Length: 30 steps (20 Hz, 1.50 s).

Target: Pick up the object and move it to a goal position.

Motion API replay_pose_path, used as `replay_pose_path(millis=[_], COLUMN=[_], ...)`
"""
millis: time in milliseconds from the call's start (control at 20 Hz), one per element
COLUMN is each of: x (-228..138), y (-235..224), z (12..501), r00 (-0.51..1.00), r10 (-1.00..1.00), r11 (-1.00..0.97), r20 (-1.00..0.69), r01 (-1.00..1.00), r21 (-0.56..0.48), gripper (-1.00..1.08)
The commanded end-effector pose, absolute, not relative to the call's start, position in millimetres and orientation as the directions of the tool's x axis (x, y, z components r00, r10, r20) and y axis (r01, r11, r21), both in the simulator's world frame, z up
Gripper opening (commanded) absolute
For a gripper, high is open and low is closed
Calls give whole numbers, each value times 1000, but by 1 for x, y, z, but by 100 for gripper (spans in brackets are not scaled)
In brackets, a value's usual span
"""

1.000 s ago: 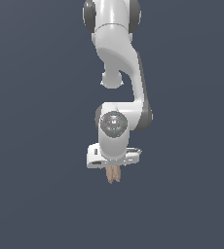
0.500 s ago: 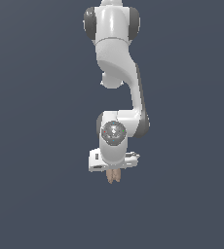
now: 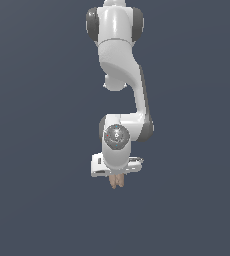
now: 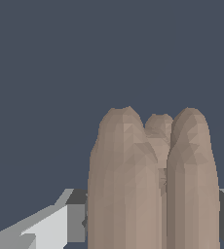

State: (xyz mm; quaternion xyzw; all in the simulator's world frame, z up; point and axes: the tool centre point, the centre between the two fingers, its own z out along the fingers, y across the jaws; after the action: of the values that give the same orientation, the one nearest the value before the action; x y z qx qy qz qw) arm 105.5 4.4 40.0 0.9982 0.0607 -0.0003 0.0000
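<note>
The white two-finger gripper (image 3: 117, 176) is closed on the small tan-brown, matte, two-lobed object (image 3: 117, 181), which still rests below the white robot arm (image 3: 121, 80). Risk: only the object's upper end appears clamped; abrupt motion may let it slip out.

A plain, matte, dark slate-blue ground (image 3: 37, 215) fills both views in one even tone (whether it is a floor or only a backdrop cannot be told). What grips the small tan-brown lumpy object (image 3: 117, 182) is the white hand (image 3: 116, 176), closed on it from both sides, its two long lobes pointing down out of the grip.
</note>
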Motion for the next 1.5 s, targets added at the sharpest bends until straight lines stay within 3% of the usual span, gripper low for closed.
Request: replay_pose_path(millis=[0,750,1450], x=[106,95,58], y=[4,7,15], z=[40,80,219], r00=[993,993,993], r10=[121,121,121], r11=[-993,-993,-993], r20=[0,0,0], r01=[121,121,121], r21=[0,0,0], gripper=[-100,-100,-100])
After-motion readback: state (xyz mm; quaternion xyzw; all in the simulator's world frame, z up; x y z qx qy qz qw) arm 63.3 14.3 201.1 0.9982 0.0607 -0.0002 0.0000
